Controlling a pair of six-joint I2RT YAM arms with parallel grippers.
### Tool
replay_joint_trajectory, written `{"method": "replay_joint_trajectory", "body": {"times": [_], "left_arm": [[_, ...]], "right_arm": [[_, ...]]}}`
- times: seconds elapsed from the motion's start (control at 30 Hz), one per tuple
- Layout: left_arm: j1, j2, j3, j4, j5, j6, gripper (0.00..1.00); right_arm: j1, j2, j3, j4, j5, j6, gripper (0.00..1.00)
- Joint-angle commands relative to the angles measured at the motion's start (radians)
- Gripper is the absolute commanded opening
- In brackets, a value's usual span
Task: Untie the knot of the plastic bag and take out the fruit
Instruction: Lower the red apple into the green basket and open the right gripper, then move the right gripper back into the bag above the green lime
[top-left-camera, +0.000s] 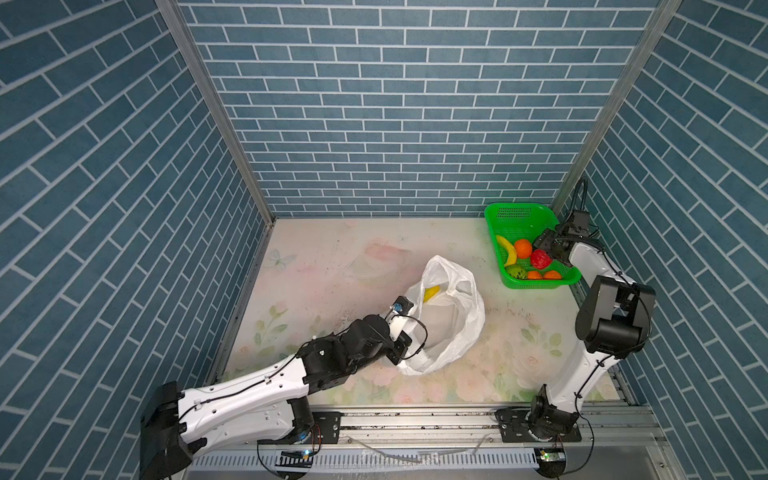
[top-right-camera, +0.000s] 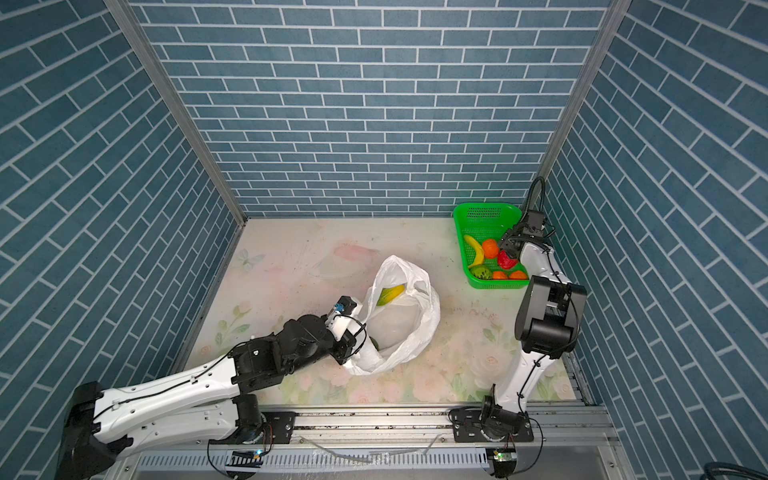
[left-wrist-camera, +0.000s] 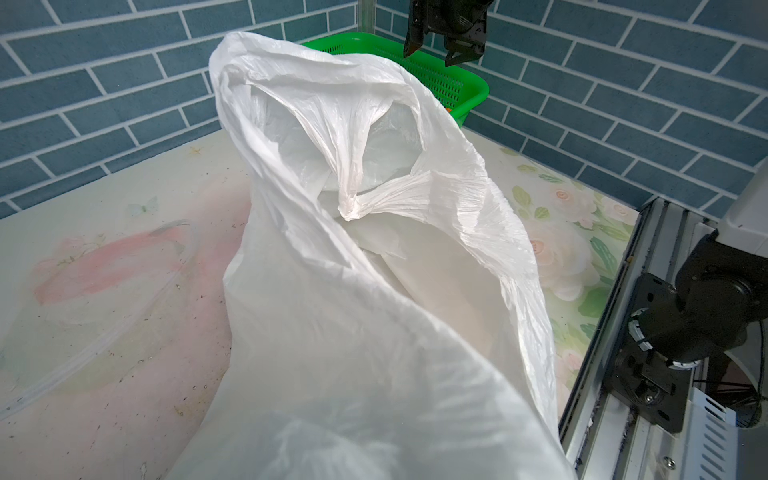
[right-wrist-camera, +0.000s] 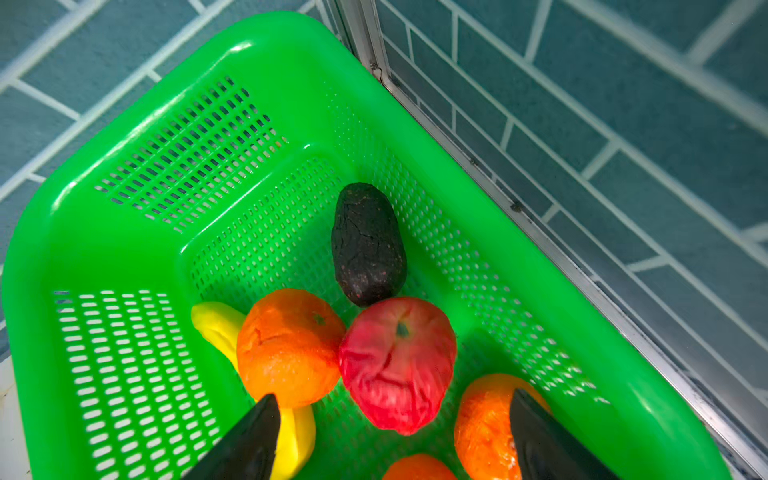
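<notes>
right gripper (right-wrist-camera: 392, 395), open and empty over the basket (right-wrist-camera: 291, 41), must next fetch fruit (top-left-camera: 431, 293) from the bag (top-left-camera: 465, 316) the left gripper (top-left-camera: 400, 350) pinches.

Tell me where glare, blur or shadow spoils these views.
Right wrist view: glare streaks on the rim of the green basket, fruit sharp. Left wrist view: the plastic bag is soft and shadow-mottled nearest the lens. Both top views: even light, walls splay outward.

Lab booth: brick-print walls (top-left-camera: 374, 104), aluminium rail (top-left-camera: 415, 420).

the plastic bag (top-left-camera: 461, 320) gapes open mid-tabletop, left gripper (top-left-camera: 402, 351) pinching its near rim; green basket (top-left-camera: 515, 214) of fruit (top-left-camera: 540, 258) in the far-right corner
</notes>
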Motion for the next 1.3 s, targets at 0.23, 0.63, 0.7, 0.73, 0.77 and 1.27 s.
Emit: {"method": "replay_joint_trajectory", "body": {"times": [0.23, 0.63, 0.7, 0.73, 0.77, 1.27], "left_arm": [[-0.007, -0.021, 0.009, -0.037, 0.029, -0.002, 0.00], [-0.008, -0.025, -0.002, -0.021, 0.028, 0.010, 0.00], [-0.008, -0.026, 0.001, -0.026, 0.023, 0.018, 0.00], [-0.008, -0.025, 0.003, -0.029, 0.019, 0.023, 0.00], [-0.008, -0.026, 0.006, -0.031, 0.020, 0.026, 0.00], [-0.008, -0.033, 0.009, -0.037, 0.003, 0.038, 0.00]], "right_arm": [[0.060, -0.200, -0.100, -0.050, -0.025, -0.024, 0.86], [0.287, -0.607, -0.328, -0.260, -0.143, 0.026, 0.85], [0.341, -0.670, -0.366, -0.295, -0.161, 0.059, 0.84], [0.372, -0.702, -0.386, -0.310, -0.167, 0.079, 0.84], [0.405, -0.733, -0.398, -0.327, -0.167, 0.101, 0.84], [0.994, -0.752, -0.399, -0.297, -0.009, 0.326, 0.83]]}}
